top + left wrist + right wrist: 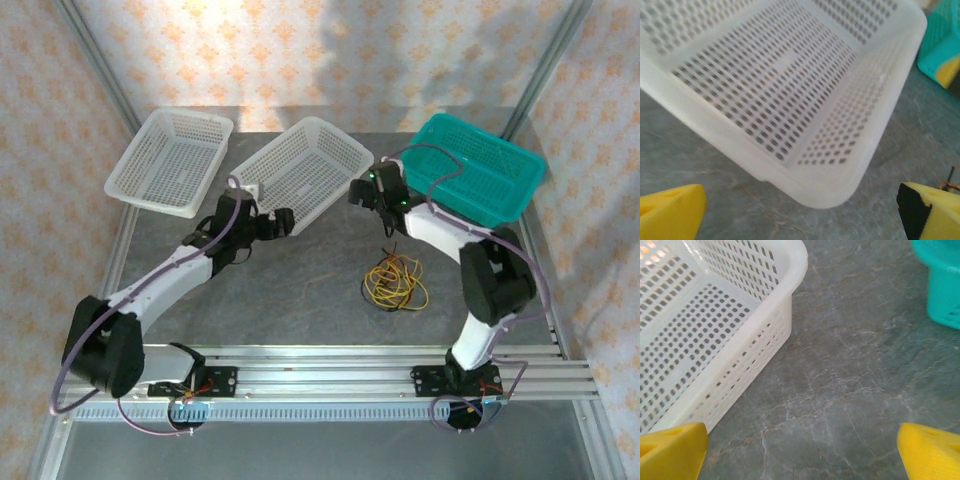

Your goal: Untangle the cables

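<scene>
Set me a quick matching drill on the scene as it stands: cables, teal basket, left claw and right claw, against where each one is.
Things:
1. cables
2. teal basket
3. left claw
4. right claw

Places:
A. open, facing a corner of the middle white basket
B. back right of the table
C. open, over bare table between that white basket and the teal one
D. heaped loose on the table, touched by neither claw

Pairs: 1-D, 2-B, 3-A, 4-C
</scene>
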Action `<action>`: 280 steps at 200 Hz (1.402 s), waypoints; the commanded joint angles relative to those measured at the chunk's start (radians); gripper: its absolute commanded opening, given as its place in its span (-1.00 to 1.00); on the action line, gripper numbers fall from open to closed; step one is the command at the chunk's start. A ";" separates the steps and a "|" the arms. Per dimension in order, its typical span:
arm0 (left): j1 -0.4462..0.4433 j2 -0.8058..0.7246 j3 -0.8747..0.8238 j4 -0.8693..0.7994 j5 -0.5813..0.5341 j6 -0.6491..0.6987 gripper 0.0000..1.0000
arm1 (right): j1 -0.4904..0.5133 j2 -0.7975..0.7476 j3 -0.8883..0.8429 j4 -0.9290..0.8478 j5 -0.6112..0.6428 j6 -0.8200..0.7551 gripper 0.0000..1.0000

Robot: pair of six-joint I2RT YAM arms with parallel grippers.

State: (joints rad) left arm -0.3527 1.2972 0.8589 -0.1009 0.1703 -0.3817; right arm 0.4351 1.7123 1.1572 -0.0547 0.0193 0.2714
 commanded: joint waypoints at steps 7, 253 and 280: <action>0.103 0.012 0.136 -0.108 -0.142 0.097 0.99 | -0.004 -0.125 -0.022 0.068 0.080 -0.074 0.99; 0.480 0.787 0.962 -0.416 0.214 0.352 0.99 | -0.303 -0.215 -0.011 -0.211 -0.156 -0.066 0.95; 0.527 0.764 0.907 -0.344 0.284 0.289 0.99 | -0.304 -0.245 -0.020 -0.179 -0.244 -0.104 0.94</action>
State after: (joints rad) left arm 0.1200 2.0945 1.8038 -0.4999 0.3847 -0.0364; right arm 0.1337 1.5204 1.1534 -0.2546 -0.1463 0.2043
